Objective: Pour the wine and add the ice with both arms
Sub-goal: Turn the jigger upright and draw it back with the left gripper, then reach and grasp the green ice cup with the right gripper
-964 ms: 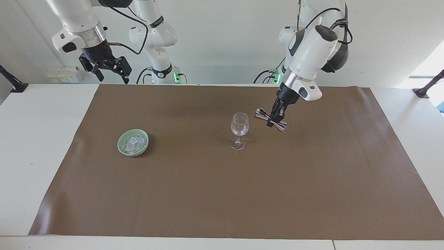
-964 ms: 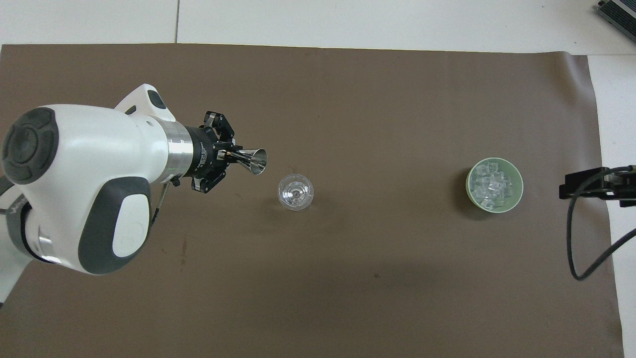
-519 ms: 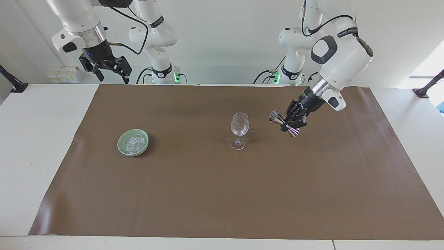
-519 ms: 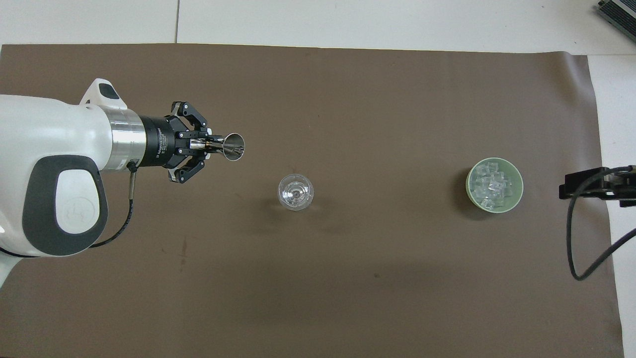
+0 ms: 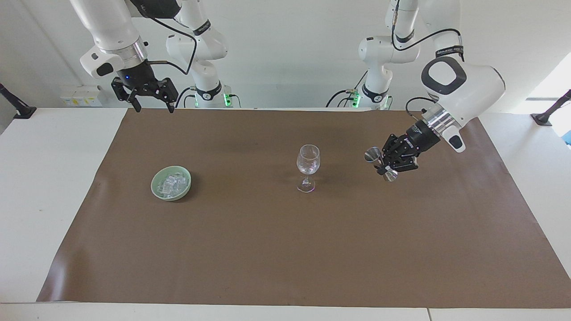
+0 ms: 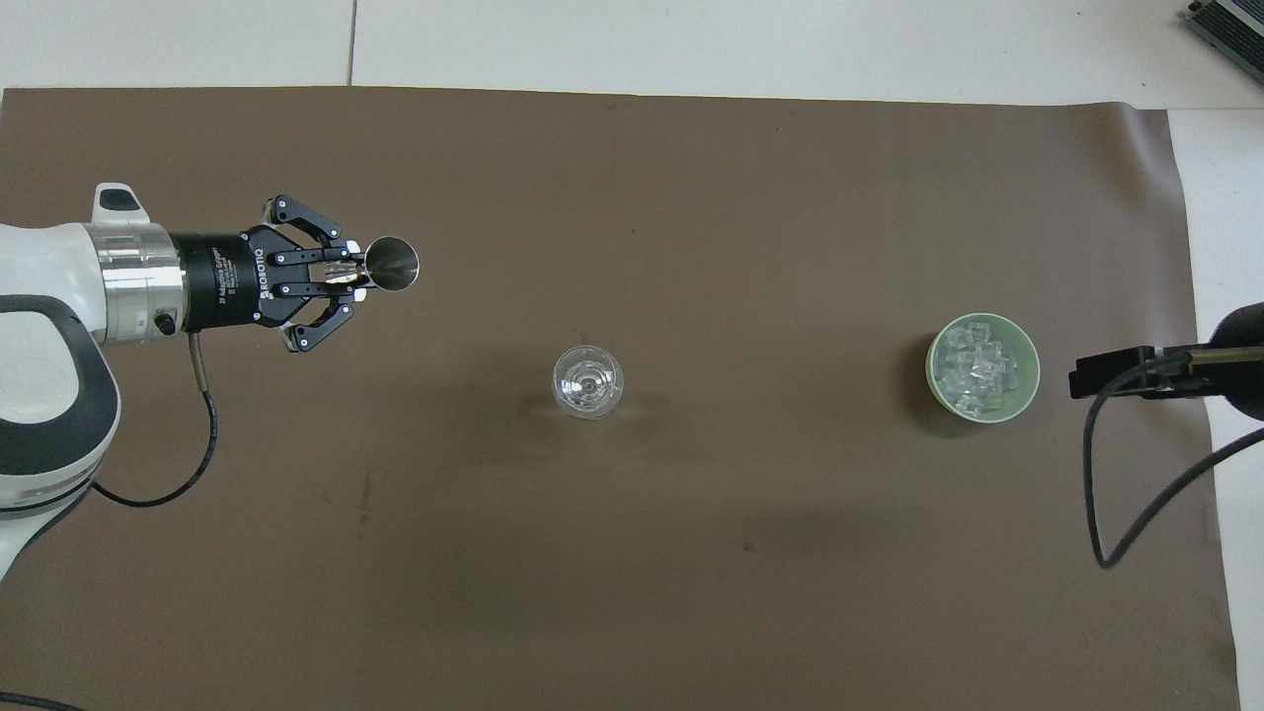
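While jaws clamp jigger [image 5: 383,165], ice [image 5: 171,183] bowled.

One camera sits high across the worktop [image 5: 44,187], facing both robots and taking in the whole brown mat [image 5: 285,249] from a distance. The other hangs above the robots' end, looking forward and steeply down. Both share the mat, the wine glass [image 5: 308,167] and the green bowl [image 6: 983,367], each nearer a different gripper, half a turn apart.
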Motion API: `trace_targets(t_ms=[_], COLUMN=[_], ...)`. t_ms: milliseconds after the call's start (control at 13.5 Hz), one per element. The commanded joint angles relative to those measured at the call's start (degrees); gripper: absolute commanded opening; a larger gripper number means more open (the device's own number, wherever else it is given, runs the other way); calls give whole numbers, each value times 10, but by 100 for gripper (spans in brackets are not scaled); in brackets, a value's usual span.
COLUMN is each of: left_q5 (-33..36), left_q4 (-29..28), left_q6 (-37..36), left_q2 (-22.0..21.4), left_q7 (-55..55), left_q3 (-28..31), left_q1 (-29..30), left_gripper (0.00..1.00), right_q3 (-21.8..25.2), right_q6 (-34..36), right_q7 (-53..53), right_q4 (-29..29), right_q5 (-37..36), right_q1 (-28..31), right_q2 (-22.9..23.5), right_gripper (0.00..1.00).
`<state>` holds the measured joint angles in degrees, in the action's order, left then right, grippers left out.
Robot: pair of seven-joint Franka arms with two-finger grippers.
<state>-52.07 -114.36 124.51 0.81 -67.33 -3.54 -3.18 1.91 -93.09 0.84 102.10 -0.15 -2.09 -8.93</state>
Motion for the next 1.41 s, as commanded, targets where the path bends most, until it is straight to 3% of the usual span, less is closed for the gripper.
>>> trace_targets(t_ms=[0, 148, 371, 816, 1335], left_q5=[-29, -35, -38, -39, -52], left_q4=[-12, -10, -11, -3, -2], left_q6=[-59, -94, -98, -124, -142], left_q2=[-9, -11, -12, -13, -13], left_q7=[48, 61, 61, 58, 60], left_q3=[-4, -4, -4, -3, -2], left_q1=[42, 69, 80, 92, 101], left_gripper=[0, 0, 0, 0, 0], right_q3=[-1, -2, -2, -2, -2], right_q6=[-59, -91, -103, -141, -242], right_q7=[58, 72, 174, 217, 290], right_q4=[56, 80, 110, 157, 207], right_q5=[9, 9, 10, 10, 11], right_q1=[3, 2, -13, -20, -17], right_q2=[-20, -19, -33, -40, 25], right_gripper=[100, 100, 100, 100, 100])
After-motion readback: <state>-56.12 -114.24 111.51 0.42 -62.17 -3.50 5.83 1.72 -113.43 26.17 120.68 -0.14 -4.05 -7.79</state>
